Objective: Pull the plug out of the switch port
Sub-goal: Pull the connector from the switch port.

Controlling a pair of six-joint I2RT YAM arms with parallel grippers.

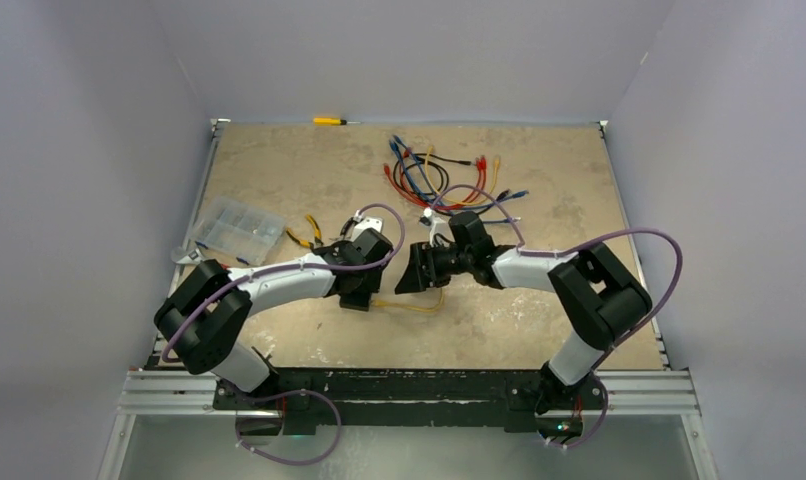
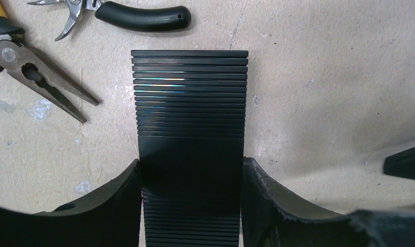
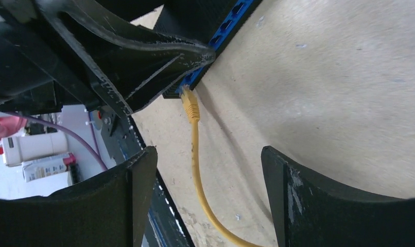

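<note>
The tan table (image 1: pixel 539 330) carries the switch (image 2: pixel 190 113), which lies flat near its middle with the ribbed black top up. The left gripper (image 2: pixel 191 170) straddles it, its fingers pressed against opposite sides. The right gripper (image 3: pixel 208 154) faces the socket side with its fingers spread, one on either side of the yellow cable (image 3: pixel 196 164) and touching nothing. The yellow plug (image 3: pixel 190 105) sits in a port.

- Your left arm (image 1: pixel 279 275) and right arm (image 1: pixel 539 268): black joints, white links.
- Purple cable (image 1: pixel 679 265) looped along each.
- Fingers (image 2: pixel 277 206) black, curved, edges scuffed pale.
</note>
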